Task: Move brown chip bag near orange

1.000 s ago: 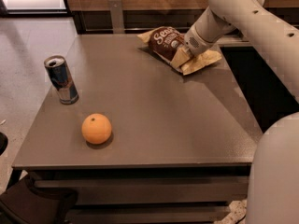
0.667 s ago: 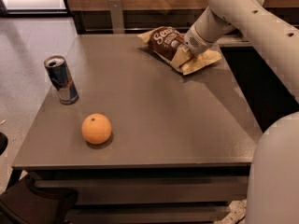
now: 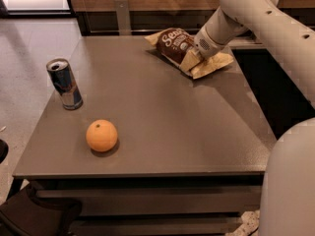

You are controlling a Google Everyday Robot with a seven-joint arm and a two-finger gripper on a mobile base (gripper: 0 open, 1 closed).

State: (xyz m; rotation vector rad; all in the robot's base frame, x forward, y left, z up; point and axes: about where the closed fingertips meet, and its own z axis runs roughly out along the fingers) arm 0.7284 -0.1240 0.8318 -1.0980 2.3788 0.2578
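Observation:
The brown chip bag [image 3: 176,44] lies at the far right of the grey table [image 3: 162,127], dark brown with white script and pale yellow ends. My gripper [image 3: 195,58] is at the bag's right half and is shut on it, so the bag crumples around the fingers. The orange [image 3: 102,135] sits near the table's front left, far from the bag and apart from the gripper.
A blue-silver can [image 3: 64,84] stands upright at the table's left edge, behind the orange. My white arm [image 3: 266,18] reaches in from the right. A dark gap [image 3: 275,92] runs along the table's right side. A wooden wall is behind.

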